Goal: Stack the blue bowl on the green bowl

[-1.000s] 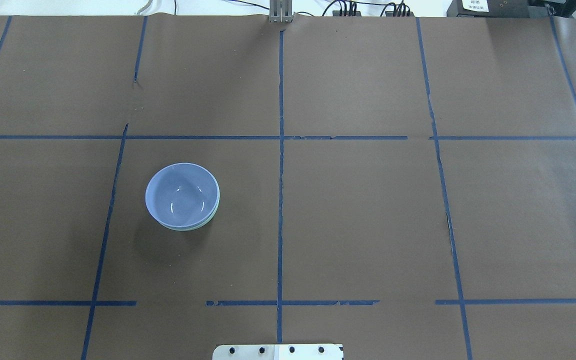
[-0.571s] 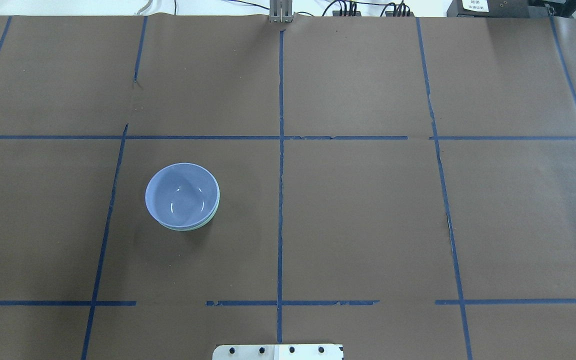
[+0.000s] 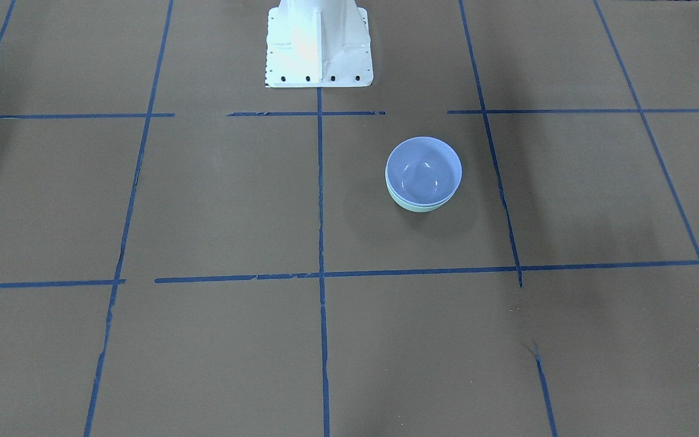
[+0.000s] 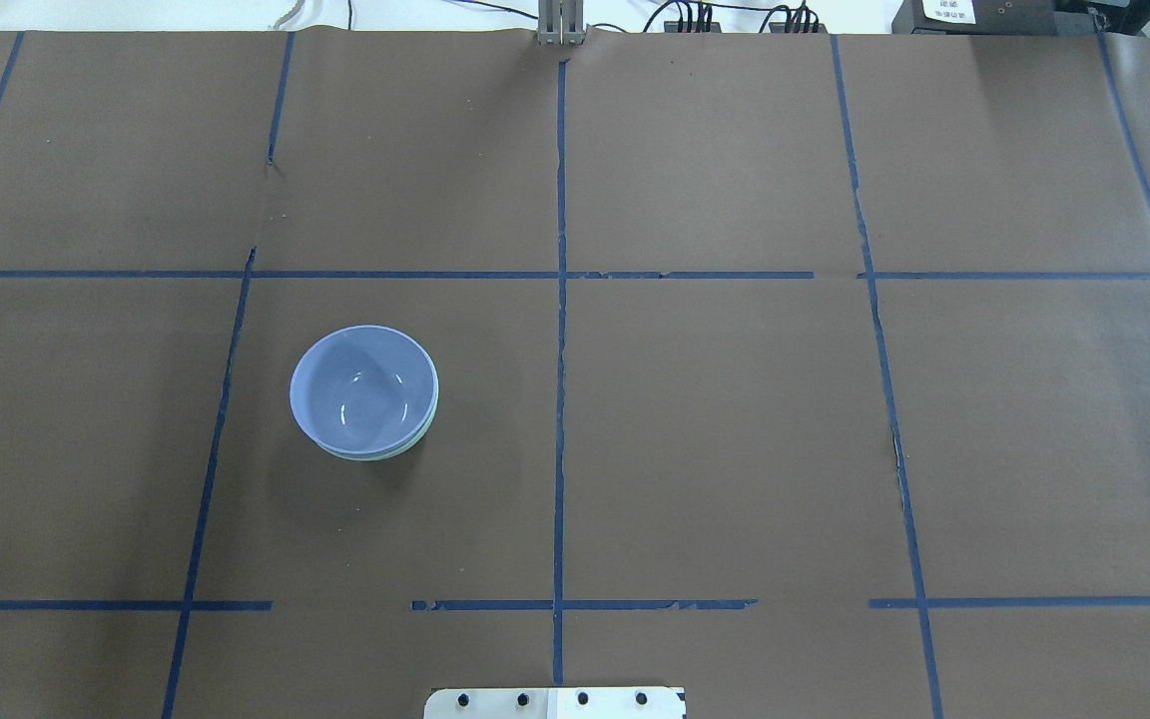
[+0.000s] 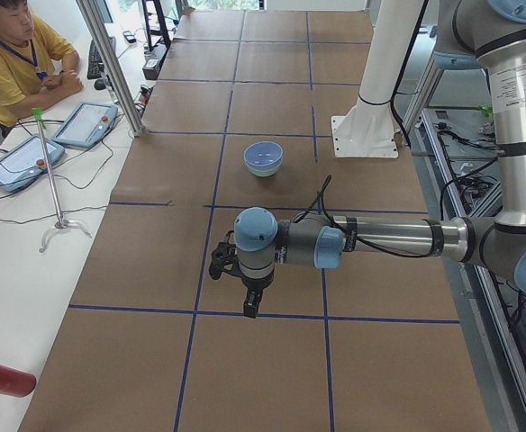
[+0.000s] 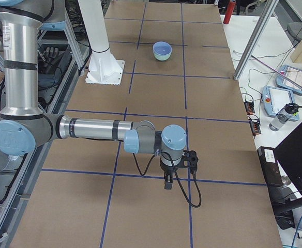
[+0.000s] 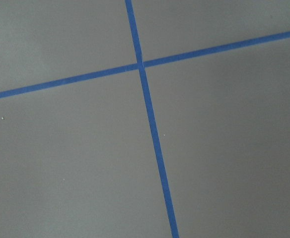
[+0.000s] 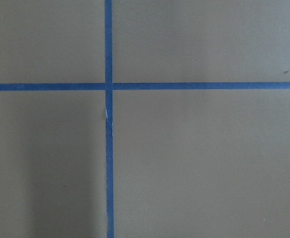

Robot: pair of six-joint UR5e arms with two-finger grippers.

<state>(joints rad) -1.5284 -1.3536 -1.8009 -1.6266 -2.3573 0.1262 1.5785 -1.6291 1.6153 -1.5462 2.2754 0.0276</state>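
Blue bowl sits nested in the green bowl; left hand and right hand hang well apart from it, grip impossible to tell. Best leave the stack untouched.

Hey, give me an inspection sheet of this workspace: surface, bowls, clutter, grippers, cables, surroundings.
Surface: brown paper with blue tape grid, tape broken in places.
Job's things: blue bowl nested in green bowl, upright, robot's left half.
Clutter: nothing seen.
Grippers: left gripper and right gripper over bare paper, far from bowls; cannot tell if open.
Cables: cable loop at right wrist; black plugs at table's far edge.
Surroundings: seated person, tablets on side table.
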